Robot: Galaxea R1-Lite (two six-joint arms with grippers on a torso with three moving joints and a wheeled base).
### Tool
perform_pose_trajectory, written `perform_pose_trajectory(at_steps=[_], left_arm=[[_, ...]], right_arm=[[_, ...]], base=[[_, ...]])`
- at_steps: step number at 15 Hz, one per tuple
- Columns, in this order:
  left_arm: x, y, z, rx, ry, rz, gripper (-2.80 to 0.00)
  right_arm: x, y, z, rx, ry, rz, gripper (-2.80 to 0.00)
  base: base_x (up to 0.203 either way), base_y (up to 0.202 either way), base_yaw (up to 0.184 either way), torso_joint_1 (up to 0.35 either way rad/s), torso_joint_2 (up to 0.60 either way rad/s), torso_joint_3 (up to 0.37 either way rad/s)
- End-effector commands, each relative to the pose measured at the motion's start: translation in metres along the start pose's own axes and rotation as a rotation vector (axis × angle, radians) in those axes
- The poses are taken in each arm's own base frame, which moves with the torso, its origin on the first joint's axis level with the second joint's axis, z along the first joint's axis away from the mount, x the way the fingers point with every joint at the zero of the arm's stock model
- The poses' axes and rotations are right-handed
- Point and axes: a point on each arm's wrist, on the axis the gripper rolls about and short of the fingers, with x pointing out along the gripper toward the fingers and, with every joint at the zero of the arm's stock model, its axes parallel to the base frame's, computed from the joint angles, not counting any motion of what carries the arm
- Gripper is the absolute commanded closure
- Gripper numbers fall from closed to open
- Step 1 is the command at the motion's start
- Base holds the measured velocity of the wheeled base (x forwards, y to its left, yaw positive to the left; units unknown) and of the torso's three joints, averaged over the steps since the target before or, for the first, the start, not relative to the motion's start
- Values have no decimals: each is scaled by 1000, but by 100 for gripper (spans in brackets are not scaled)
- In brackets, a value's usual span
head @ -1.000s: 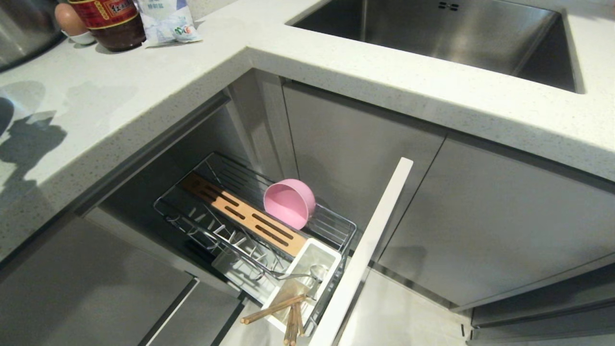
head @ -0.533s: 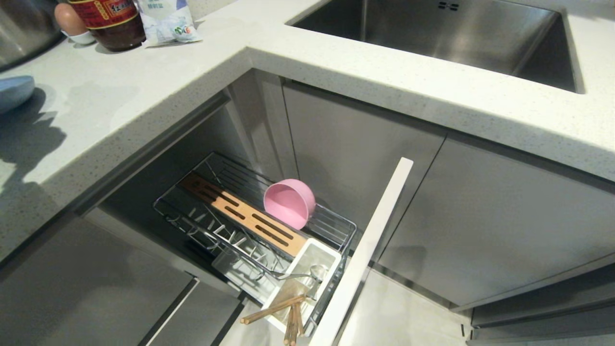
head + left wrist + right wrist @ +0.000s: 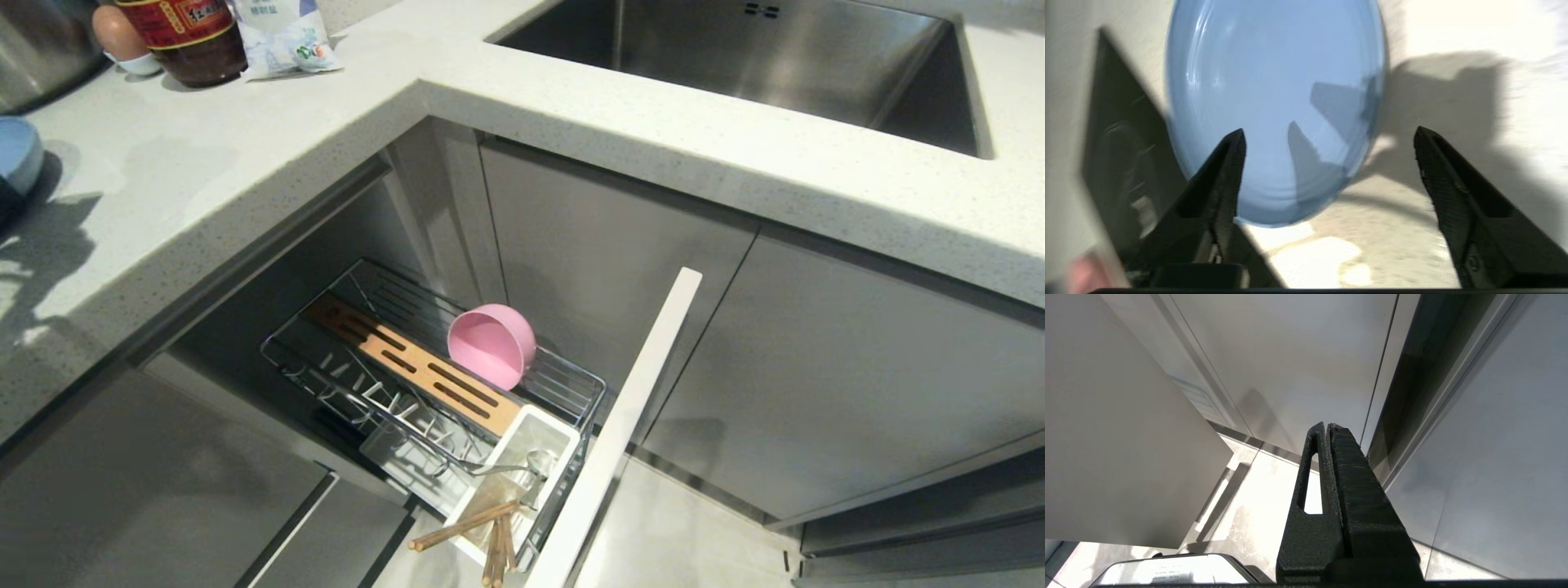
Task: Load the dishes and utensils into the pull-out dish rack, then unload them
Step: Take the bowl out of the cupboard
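Left end effector (image 3: pixel 1327 134) spread wide over the light-blue oval plate (image 3: pixel 1274 102) on the surface (image 3: pixel 245 147); lift clear without nudging it. Right end effector (image 3: pixel 1327 426) closed, parked

The left hand (image 3: pixel 1329 134) has released the blue plate (image 3: pixel 1274 102).

Right gripper (image 3: pixel 1327 426) is seen with both black fingers pressed flat together, nothing held between them. It is pointed down along grey cabinet fronts (image 3: pixel 1298 363) toward a pale tiled floor (image 3: pixel 1261 522). A dark vertical gap (image 3: pixel 1412 388) is seen between two panels. A white, glossy object (image 3: pixel 1167 569) is glimpsed at the frame edge, possibly part of the robot base.
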Motion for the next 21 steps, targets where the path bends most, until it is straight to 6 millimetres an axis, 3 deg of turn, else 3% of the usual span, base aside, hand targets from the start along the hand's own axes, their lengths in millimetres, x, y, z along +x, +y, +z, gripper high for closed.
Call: perform_pose_trajectory(at_steps=[1,6,7,10,13,17,21], left_arm=[[-14,7,-5,-66,-62,-108,-280],[-51,21,-19,-387,-169,-448,-280],[-58,24,-23,-450,-179,-500,0],[-76,30,-26,-663,-215,-650,0],[-83,24,-22,-774,-216,-810,0],[-74,-13,-17,-774,-92,-980,0],[-54,-55,-9,-765,-50,-1017,0]], right_arm=[[0,0,0,1,-5,1,0],[0,0,0,1,-3,0,0],[0,0,0,1,-4,0,0],[0,0,0,1,-5,1,0],[0,0,0,1,-4,0,0],[0,0,0,1,-5,1,0],[0,0,0,1,-3,0,0]], base=[[0,0,0,0,0,0],[0,0,0,0,0,0],[0,0,0,0,0,0],[0,0,0,0,0,0],[0,0,0,0,0,0],[0,0,0,0,0,0],[0,0,0,0,0,0]])
